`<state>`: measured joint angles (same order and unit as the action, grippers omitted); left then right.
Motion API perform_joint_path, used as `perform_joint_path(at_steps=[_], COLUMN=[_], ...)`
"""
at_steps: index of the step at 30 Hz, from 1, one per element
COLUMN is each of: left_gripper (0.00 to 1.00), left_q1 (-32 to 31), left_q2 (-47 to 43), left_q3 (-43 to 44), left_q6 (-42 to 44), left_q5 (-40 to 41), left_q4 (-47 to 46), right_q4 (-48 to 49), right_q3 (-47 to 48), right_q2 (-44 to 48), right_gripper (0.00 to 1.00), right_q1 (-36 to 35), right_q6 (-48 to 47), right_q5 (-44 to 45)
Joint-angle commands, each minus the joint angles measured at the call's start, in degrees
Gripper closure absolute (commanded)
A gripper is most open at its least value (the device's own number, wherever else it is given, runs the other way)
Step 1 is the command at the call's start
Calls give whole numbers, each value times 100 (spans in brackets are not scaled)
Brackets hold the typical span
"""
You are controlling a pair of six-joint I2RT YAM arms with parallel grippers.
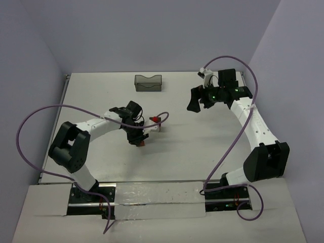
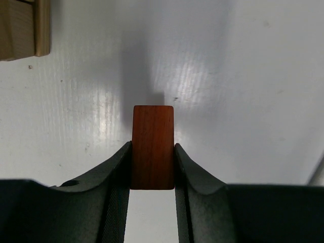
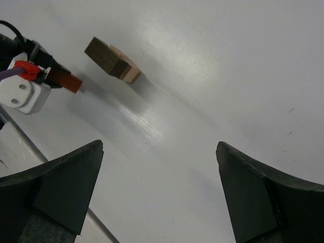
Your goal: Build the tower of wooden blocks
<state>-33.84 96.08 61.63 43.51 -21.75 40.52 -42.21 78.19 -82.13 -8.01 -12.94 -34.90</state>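
the left gripper [image 2: 153, 148] pinches a reddish-brown block [image 2: 153, 129] by its two long sides, fingers pressed against the wood, the block's long axis running straight out along the fingers. whether it rests on the white table [image 2: 243, 76] or hangs just above it cannot be told. a tan block [image 2: 20, 28] lies near, ahead and to the left in the wrist view, apart from the held piece. from the right wrist, what seems the same tan block sits against a dark brown block [image 3: 104, 53], the pair lying on the table just beside the left gripper's tip. the left arm is plainly the nearer; the coming move looks like a lift, with the piece handed over to the right gripper. the table is smooth, with room on every side of the blocks; a dark bin [image 1: 148, 82] stands well apart at the far edge. the right gripper [image 3: 159, 152] hangs well off to the right, fingers spread wide, holding nothing.
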Motion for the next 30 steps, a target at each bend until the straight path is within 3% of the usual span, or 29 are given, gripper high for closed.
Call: perform_joint_path(at_steps=[1,5,8,11,15,18,20,22,24,29,30], left_gripper=[100,100,100,100,100,100,100,100,100,100,100], left_q1=[372,932,1145,1246,1519,1872,2083,2205,2322,2495,2512], left_q2=[-748,-1031,-1089,-925,-534,-714,-933,-1082,-1121,-1291,-1317], left_q3=[663,1219,1342,1402,1286,640,254,-371,-634,-634,-721], left_q6=[-622,-1137,-1882,-2797,-3133,-3535,-5042,-6902,-7489,-8064,-8681], left_q5=[-1770,-3149,-3947,-4531,-5632,-6490,-6911,-7357,-7518,-7412,-7374], left_q4=[692,1158,1141,1124,1601,915,-15,-1788,-2410,-2461,-2759], right_q4=[-297,141,848,1556,2283,3052,3605,4103,4557,5279,5419], right_q3=[1117,1184,589,110,-279,-1182,-1595,-2152,-2625,-3300,-3483], right_q2=[161,653,1262,1708,1981,2394,2735,2982,3223,3260,3146], right_gripper=[0,0,0,0,0,0,0,1,3,11,12], right_q1=[-286,-863,-1466,-1975,-2250,-2775,-3144,-3625,-4097,-5130,-5313], right_q6=[-604,-1073,-1733,-2317,-2662,-3337,-4092,-4678,-5159,-5809,-5942], right_q5=[465,1690,2363,2821,3004,3174,3349,3381,3361,3685,3889])
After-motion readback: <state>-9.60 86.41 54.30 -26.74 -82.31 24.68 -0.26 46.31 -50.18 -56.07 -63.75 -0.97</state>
